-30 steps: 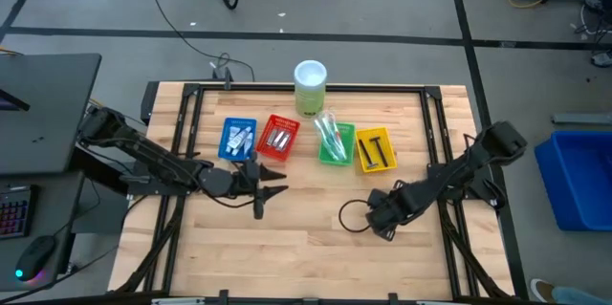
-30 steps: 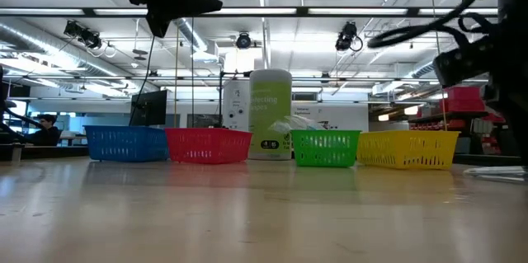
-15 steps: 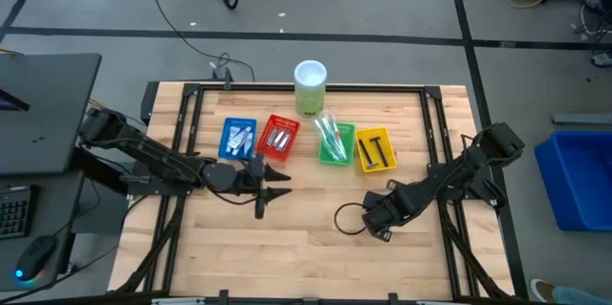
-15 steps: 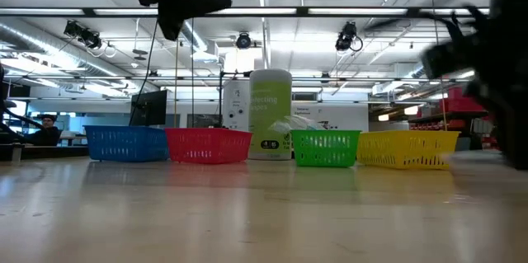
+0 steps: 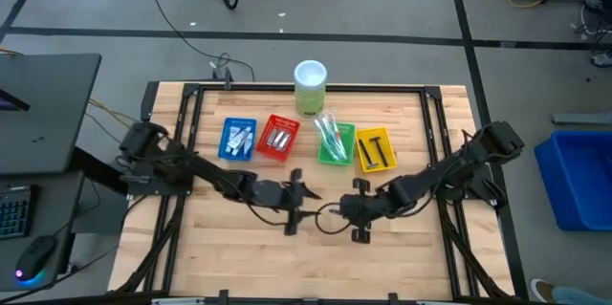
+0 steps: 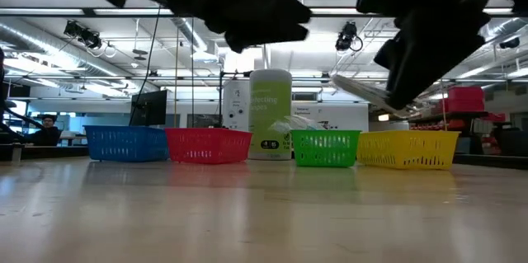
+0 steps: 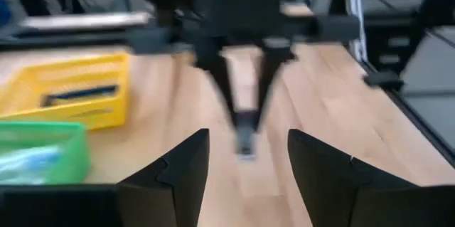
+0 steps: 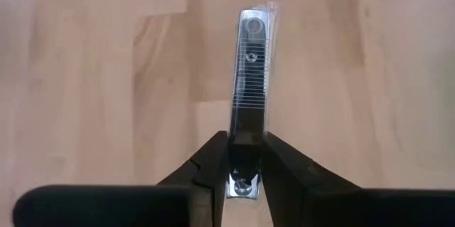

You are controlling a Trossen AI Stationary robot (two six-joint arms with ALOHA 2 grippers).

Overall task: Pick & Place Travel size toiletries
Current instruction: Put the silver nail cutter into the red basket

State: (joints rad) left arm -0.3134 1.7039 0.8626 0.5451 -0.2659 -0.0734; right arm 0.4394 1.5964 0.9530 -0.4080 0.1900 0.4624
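Observation:
My right gripper (image 8: pixel 247 161) is shut on a slim silvery nail clipper in a clear wrapper (image 8: pixel 250 77), one of the travel size toiletries, above the table's middle. The clipper also shows pale and slanting in the low view (image 6: pixel 360 91). My left gripper (image 7: pixel 247 152) is open and faces the right gripper (image 5: pixel 348 213) from the table's left, a short way off; the clipper (image 7: pixel 245 133) shows ahead of its fingers. In the high view the left gripper (image 5: pixel 298 204) is just left of centre. Other toiletries lie in the trays. My right gripper pinches the clipper's near end (image 8: pixel 246 146) between its two fingers. The fingers come from the table's right and lie along the clipper, which points on past the fingertips toward the left gripper. The clipper is lifted clear of the table.
At the back of the table stand a blue tray (image 5: pixel 238 139), a red tray (image 5: pixel 279 138), a green tray (image 5: pixel 335 142) and a yellow tray (image 5: pixel 375 148) in a row. A pale green cylinder with a white top (image 5: pixel 310 87) stands behind them. Bare wood lies in front of the grippers.
My left gripper has gone toward the table's right and near edge, to the table's middle. My right gripper has gone toward the table's left edge. The two now face each other closely at the centre.

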